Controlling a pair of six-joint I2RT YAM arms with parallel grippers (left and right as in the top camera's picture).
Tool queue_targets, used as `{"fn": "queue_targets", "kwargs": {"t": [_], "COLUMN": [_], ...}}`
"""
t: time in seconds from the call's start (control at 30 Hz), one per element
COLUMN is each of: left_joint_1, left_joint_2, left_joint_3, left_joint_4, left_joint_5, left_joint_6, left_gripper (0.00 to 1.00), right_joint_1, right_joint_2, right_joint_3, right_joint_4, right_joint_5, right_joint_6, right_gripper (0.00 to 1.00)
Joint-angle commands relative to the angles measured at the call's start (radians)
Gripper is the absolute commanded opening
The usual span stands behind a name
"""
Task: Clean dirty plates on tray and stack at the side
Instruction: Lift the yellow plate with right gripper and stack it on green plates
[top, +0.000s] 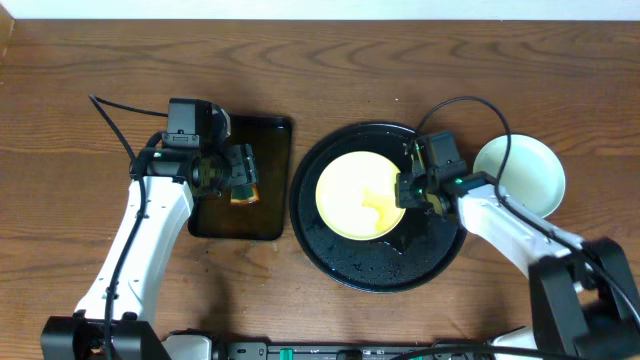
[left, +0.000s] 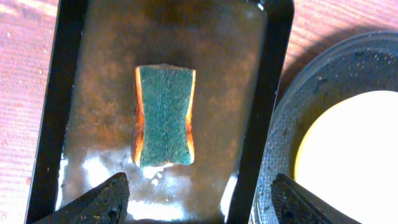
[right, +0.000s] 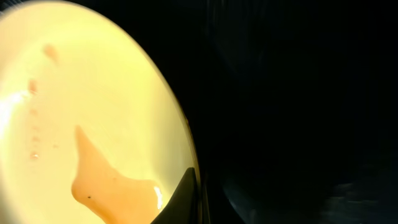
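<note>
Yellow round plate (top: 355, 195) lay smeared on the glossy black round tray (top: 340, 265), right gripper (top: 412, 185) at its rim (whether clenched, I could not tell); left gripper (left: 199, 208) hung spread over the green sponge (left: 165, 116), likely needing to descend and grasp it for scrubbing

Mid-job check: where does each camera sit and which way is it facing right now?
Overhead: above table, looking straight down; both arms, black tray, yellow plate.
Left wrist: faces down on sponge in rectangular tray; own fingertips at bottom.
Right wrist: close on the yellow plate's rim; two own fingers.
Shared: yellow plate, all three.
</note>
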Motion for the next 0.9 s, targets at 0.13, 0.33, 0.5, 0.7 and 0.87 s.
{"fn": "queue_targets", "kwargs": {"t": [0.13,0.33,0.5,0.7,0.87], "left_joint_1": [-0.001,-0.001,-0.001,-0.001,-0.001], "left_joint_2": [-0.005,-0.005,-0.005,-0.005,-0.005], "left_joint_3": [0.019,0.019,0.019,0.019,0.019], "left_joint_4": [-0.01,-0.01,-0.01,-0.009,-0.009], "left_joint_5": [0.009,0.009,0.009,0.009,0.009], "left_joint_6": [0.005,0.005,0.005,0.005,0.005], "left_gripper": [0.74,0.74,0.74,0.74,0.74], "right_joint_1": [0.012,0.014,0.076,0.214,0.317], "right_joint_2": [-0.252,-0.376,-0.416,-0.416,-0.416], "right_joint_3": [0.012,0.012,0.012,0.012,0.012], "right_joint_4": [0.002,0.031,0.081,0.158,0.236], "right_joint_5": [0.248,0.534,0.732,0.908,1.014], "right_joint_6": [-0.253,-0.516,-0.624,-0.785,-0.886], "right_gripper": [0.01,0.01,0.01,0.01,0.01]}}
